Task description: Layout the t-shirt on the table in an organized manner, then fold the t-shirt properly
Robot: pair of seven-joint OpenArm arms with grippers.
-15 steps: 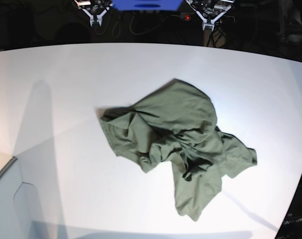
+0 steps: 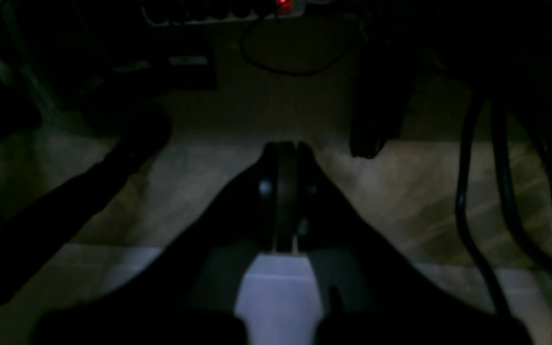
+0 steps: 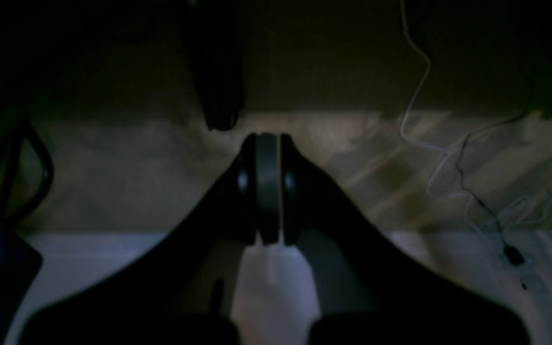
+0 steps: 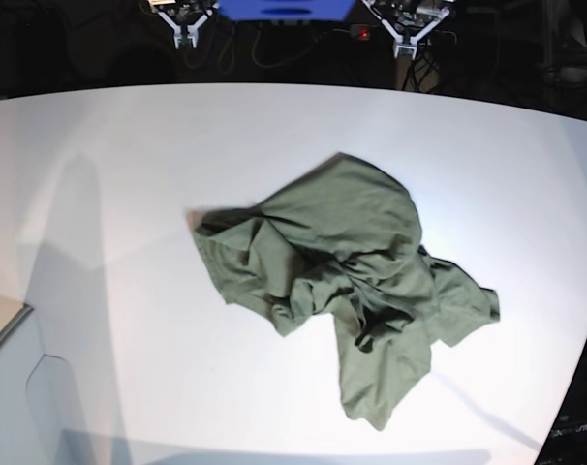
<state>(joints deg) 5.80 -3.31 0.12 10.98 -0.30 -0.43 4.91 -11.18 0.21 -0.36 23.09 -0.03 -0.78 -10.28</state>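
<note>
Both my arms are parked at the far edge of the bench (image 4: 100, 194), well apart from the shirt (image 4: 347, 281), so nothing of mine touches the cloth. My left fingers (image 2: 283, 148) are pressed together with nothing between them; my right fingers (image 3: 266, 141) are closed the same way, empty. Both wrist views are dark and look past the bench edge to the floor, so neither one shows the shirt. I judge that I sit back like this because the work has not begun: the whole heap is left in plain sight from the base view before I choose where to grasp.

The shirt lies crumpled on the white bench, right of centre in the base view and toward the near edge. It is a loose olive heap, not spread at all. Its long axis runs diagonally, from a rounded bulge at the far end down to a narrow flap pointing at the near edge. A second lobe juts left, and a shorter one, perhaps a sleeve, juts right. I cannot tell where the collar is.
</note>
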